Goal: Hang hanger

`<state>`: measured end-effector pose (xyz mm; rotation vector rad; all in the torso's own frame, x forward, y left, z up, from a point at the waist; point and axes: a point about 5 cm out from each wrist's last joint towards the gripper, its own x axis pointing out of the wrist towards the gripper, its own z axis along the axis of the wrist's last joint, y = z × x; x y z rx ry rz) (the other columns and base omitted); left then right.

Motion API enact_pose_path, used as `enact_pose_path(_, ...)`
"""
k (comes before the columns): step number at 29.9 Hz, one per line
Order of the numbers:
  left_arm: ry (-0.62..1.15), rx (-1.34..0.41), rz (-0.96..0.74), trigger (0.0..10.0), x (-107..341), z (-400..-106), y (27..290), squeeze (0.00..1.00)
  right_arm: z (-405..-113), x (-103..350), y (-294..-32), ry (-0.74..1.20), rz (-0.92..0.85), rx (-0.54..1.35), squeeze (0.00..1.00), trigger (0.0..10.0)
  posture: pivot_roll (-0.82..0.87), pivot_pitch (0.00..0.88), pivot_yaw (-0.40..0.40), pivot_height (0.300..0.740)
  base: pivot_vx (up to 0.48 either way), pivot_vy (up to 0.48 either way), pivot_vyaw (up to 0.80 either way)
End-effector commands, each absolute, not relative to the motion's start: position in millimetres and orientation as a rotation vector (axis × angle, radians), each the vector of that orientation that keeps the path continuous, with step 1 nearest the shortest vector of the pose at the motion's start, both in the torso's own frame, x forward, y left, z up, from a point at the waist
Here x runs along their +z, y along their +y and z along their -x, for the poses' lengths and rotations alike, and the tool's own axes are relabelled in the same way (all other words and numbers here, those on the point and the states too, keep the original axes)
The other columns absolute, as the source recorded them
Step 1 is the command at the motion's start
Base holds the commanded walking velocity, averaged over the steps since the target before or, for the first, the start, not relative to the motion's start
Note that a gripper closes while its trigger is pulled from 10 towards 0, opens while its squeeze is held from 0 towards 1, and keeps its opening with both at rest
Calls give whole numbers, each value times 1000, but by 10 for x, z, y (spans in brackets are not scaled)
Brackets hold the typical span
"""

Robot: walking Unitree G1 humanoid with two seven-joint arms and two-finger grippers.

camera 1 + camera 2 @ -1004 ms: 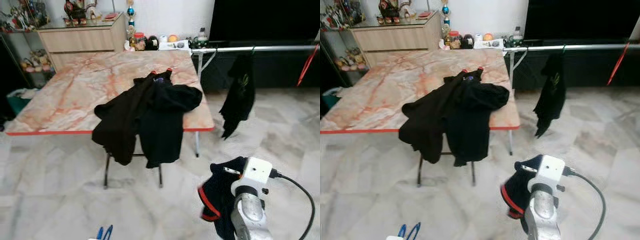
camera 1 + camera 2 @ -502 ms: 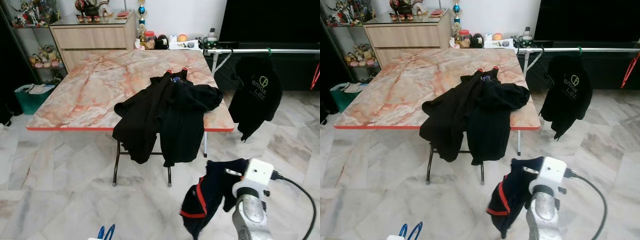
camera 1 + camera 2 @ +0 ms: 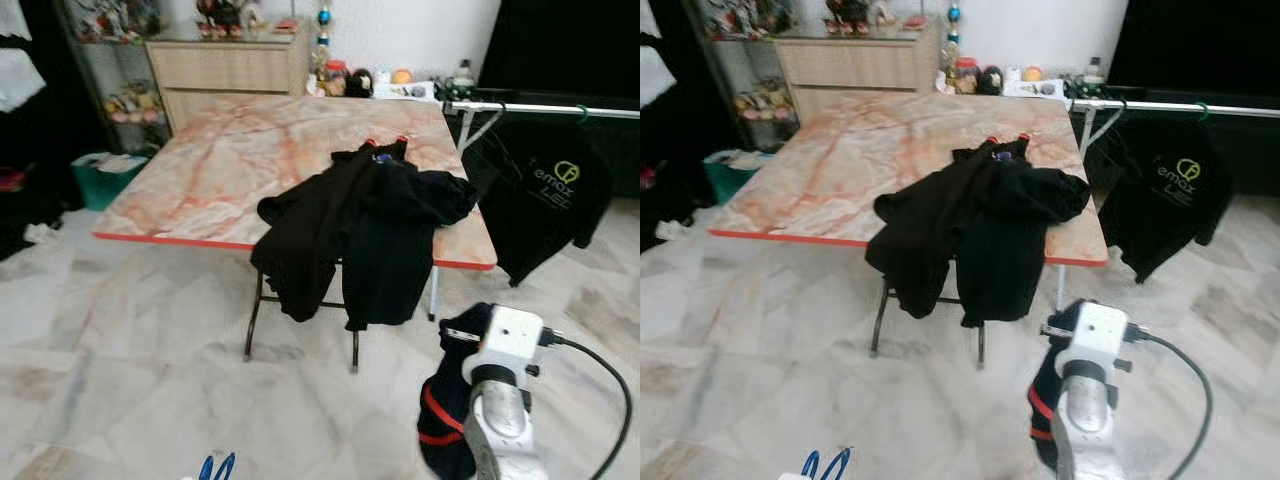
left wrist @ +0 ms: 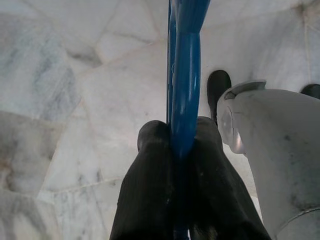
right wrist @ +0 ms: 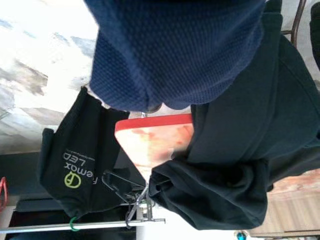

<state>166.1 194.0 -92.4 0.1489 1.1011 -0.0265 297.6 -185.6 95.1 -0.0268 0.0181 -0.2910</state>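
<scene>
My left gripper point(image 4: 177, 135) is shut on a blue hanger point(image 4: 186, 60); the hanger's tips show low in the left eye view point(image 3: 212, 468), above the floor. A navy garment with red trim point(image 3: 445, 410) hangs limp from my right gripper point(image 3: 458, 345), whose fingers are covered by the cloth point(image 5: 175, 50). At the back right a metal rail point(image 3: 520, 108) carries a black T-shirt with a green logo point(image 3: 545, 200) on a green hanger point(image 3: 581, 113). Both grippers are well short of the rail.
A marble-top table with a red edge point(image 3: 230, 160) stands ahead, with black clothes point(image 3: 370, 220) draped over its front right corner. Behind it is a wooden cabinet point(image 3: 225, 65), and a teal basket point(image 3: 100, 175) sits at the left. Marble floor point(image 3: 120, 350) lies in front.
The whole picture has shifted, so the camera has moved. The navy garment has swung in and now hangs closer under my right wrist. The blue hanger stays held.
</scene>
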Motion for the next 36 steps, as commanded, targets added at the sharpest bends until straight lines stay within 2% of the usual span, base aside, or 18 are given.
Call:
enact_pose_path(1, 1113, -46, -167, 10000, -925, -1659, 1944, 0, -3023, 1102, -1852, -42, 22, -285, 0, 10000, 39, 13, 31, 740, 0, 0, 0)
enact_pose_path(6, 1113, -48, -169, 10000, -923, -1663, 1944, 0, -3051, 1175, -1822, -69, 43, -267, 0, 10000, 37, 10, 32, 740, 0, 0, 0)
enact_pose_path(21, 1111, -52, -168, 10000, -919, -1674, 1941, 0, -3161, 1388, -1686, -142, 102, -201, 0, 10000, 40, 8, 32, 740, 262, 0, 0)
enact_pose_path(25, 1112, -55, -169, 10000, -919, -1674, 1941, 0, -3186, 1428, -1680, -151, 107, -198, 0, 10000, 40, 8, 32, 740, 287, 0, 761)
enact_pose_path(28, 1112, -56, -169, 10000, -919, -1673, 1940, 0, -3220, 1472, -1675, -157, 92, -200, 0, 10000, 40, 8, 32, 740, 287, 0, 0)
enact_pose_path(36, 1113, -60, -173, 10000, -916, -1679, 1945, 0, -3466, 2052, -1506, -326, 16, -142, 0, 10000, 30, 17, 48, 740, 286, 0, 0)
